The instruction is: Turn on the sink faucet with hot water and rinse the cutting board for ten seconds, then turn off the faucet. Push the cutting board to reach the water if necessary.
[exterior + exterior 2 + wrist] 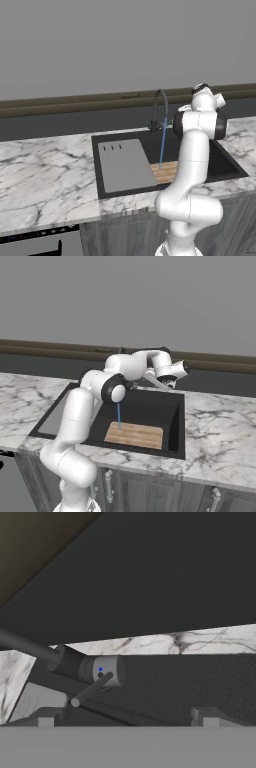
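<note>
The dark gooseneck sink faucet [160,106] stands at the back rim of the black sink [227,162]. A thin blue stream of water [162,145] falls from its spout onto the back-left end of the light-brown cutting board [134,435], which lies flat on the basin floor. In the hand view the faucet base [82,667] sits close ahead, and its thin handle [89,692] slants down to the left. My gripper [127,717] is open. Its fingertips [47,718] stand wide apart, short of the handle, with nothing between them.
A larger flat grey slab [125,165] with three slots fills the left part of the basin, beside the board. White grey-veined marble counter [45,175] runs on both sides of the sink. A dark backsplash and a brown ledge [75,102] rise behind the faucet.
</note>
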### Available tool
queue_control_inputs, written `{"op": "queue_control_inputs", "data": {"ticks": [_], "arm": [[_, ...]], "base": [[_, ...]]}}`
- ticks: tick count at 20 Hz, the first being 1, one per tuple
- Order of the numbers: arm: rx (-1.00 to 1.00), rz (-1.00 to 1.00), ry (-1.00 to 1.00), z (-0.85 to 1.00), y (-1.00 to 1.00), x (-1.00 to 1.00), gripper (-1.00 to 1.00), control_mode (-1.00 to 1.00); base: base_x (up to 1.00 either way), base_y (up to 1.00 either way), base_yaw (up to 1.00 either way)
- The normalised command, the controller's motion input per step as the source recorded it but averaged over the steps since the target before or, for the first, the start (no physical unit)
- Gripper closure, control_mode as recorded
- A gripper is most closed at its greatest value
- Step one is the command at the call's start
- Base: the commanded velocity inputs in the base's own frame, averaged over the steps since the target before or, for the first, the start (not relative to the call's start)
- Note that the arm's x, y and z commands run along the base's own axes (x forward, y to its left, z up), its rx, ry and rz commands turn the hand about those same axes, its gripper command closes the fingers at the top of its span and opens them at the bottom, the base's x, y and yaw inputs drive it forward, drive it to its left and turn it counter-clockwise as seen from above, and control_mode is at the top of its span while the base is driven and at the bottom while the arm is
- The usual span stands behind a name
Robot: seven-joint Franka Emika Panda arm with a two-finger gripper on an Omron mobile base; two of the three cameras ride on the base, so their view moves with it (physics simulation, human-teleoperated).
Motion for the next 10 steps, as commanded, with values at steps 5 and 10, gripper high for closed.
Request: {"op": "queue_control_inputs", "data": {"ticks": [5,10], "arm": [[0.0,0.0,0.0,0.0,0.0,0.0,-1.0,-1.0],[0.0,0.0,0.0,0.0,0.0,0.0,-1.0,-1.0]], "base": [[0.0,0.0,0.0],[0.0,0.0,0.0]]}}
